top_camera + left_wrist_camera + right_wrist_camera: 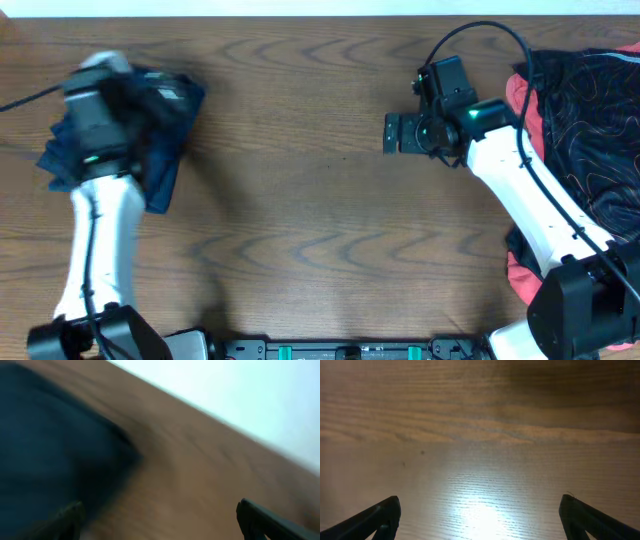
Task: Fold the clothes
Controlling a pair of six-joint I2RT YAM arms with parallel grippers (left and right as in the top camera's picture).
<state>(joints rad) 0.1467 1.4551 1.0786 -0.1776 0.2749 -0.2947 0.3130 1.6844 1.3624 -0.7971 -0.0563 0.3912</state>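
Observation:
A dark navy-blue garment point(165, 125) lies folded at the table's far left; in the left wrist view it is a blurred navy mass point(50, 450) on the left. My left gripper point(165, 527) hovers over this garment, with motion blur in the overhead view point(115, 80). Its fingers are wide apart with nothing between them. My right gripper point(393, 132) is open and empty over bare wood right of centre. The right wrist view shows its two fingers point(480, 522) spread over the bare table.
A pile of garments, dark cloth with thin wavy lines point(590, 120) over red cloth point(520, 95), lies at the right edge beside the right arm. The wooden table point(300, 200) ends at a white strip along the far edge.

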